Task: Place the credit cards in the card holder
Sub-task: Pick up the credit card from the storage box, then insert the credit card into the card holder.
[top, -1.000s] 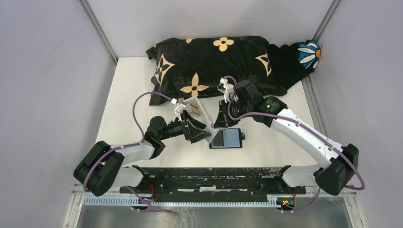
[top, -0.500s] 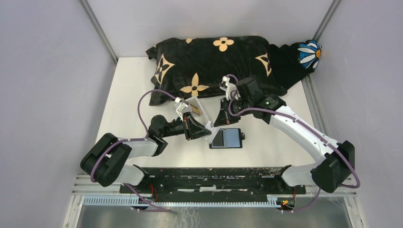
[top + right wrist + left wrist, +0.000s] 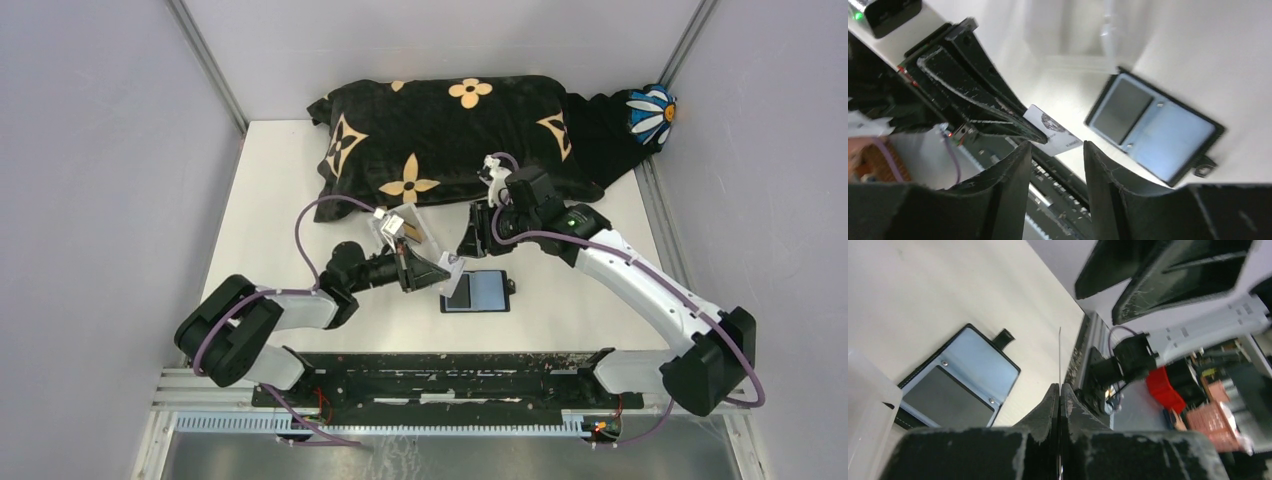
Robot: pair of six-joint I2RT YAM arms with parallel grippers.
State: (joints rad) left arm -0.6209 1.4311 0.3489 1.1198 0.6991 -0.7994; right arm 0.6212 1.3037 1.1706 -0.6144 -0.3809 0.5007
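My left end effector point(image 3: 432, 268) is clamped on a silver-grey card point(image 3: 1053, 134) held on edge. The card's free end points right at the open card holder point(image 3: 476, 291), which lies flat on the desk point(image 3: 280, 200) just beside it, long axis left-to-right. My right end effector point(image 3: 468, 243) hovers behind it, spread and empty.

I read even, diffuse overhead light in the top view: soft shadows only, the white table point(image 3: 270, 200) nearly washed out. Left wrist view — left gripper point(image 3: 1059, 388) dark and out of focus up close, background past the table edge soft. Right wrist view — smeared overall, card holder point(image 3: 1154, 129) blurred, glare on the tabletop behind it.
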